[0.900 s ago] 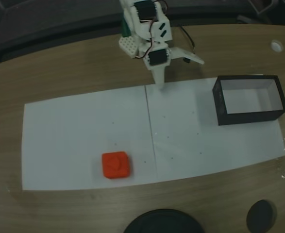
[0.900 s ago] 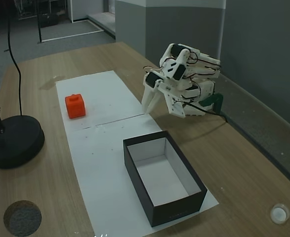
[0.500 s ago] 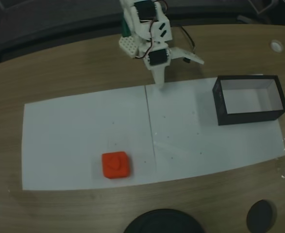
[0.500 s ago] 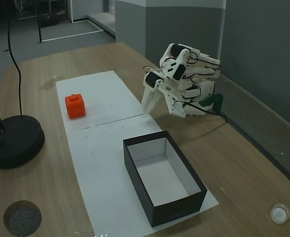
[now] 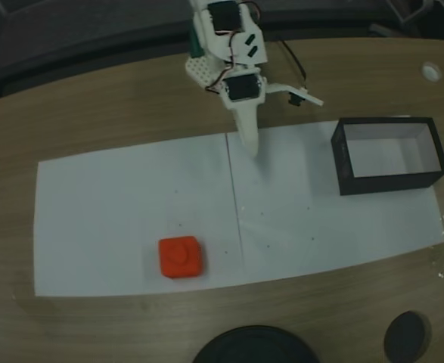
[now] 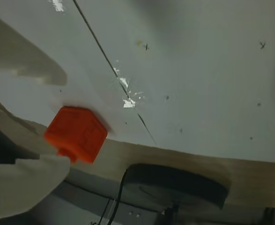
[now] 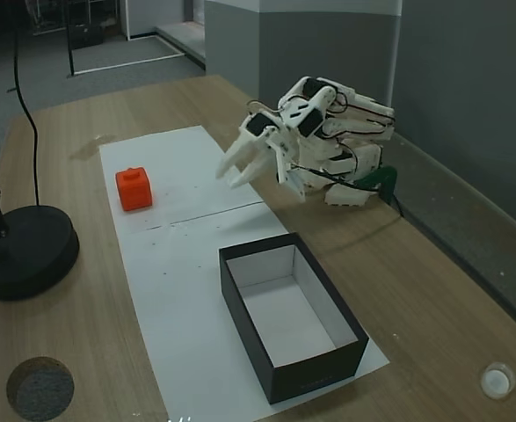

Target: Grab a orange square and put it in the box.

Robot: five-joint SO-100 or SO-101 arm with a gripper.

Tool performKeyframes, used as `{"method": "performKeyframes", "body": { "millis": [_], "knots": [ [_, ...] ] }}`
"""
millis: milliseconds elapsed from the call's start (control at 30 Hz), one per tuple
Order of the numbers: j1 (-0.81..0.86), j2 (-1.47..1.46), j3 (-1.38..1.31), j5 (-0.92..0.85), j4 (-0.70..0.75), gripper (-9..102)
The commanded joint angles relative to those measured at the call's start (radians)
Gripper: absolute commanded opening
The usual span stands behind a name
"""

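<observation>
The box is sitting open-topped on the white paper, its white inside bare. The orange square is resting well apart on the paper, stud facing up. The tool is hovering with fingers spread, holding nothing.

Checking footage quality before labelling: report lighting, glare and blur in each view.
In a fixed view from above, dim, wood dark, paper brightest. In the wrist view, end effector fingers blurred, glare specks on the paper seam, block fairly sharp. In a fixed side view, evenly lit, box crisp.
</observation>
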Motion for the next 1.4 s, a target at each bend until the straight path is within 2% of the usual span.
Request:
{"method": "performKeyframes", "body": {
  "millis": [0, 133, 300, 433, 533, 700, 833, 1000, 1200, 1367],
  "knots": [
    [0.061, 0.023, -0.126, 0.043, -0.112, 24],
    [0.166, 0.021, -0.187, 0.078, -0.247, 26],
    [0.186, 0.020, -0.245, -0.006, -0.255, 35],
    [0.178, -0.031, -0.253, -0.014, -0.255, 34],
    [0.178, -0.169, -0.299, -0.009, -0.255, 34],
    [0.176, -0.557, -0.494, -0.014, -0.244, 34],
    [0.150, -0.914, -0.744, -0.051, -0.124, 34],
    [0.129, -1.310, -1.118, -0.067, 0.107, 35],
    [0.133, -1.646, -1.516, -0.098, 0.430, 35],
    [0.202, -1.798, -1.690, -0.100, 0.500, 35]
  ]
}}
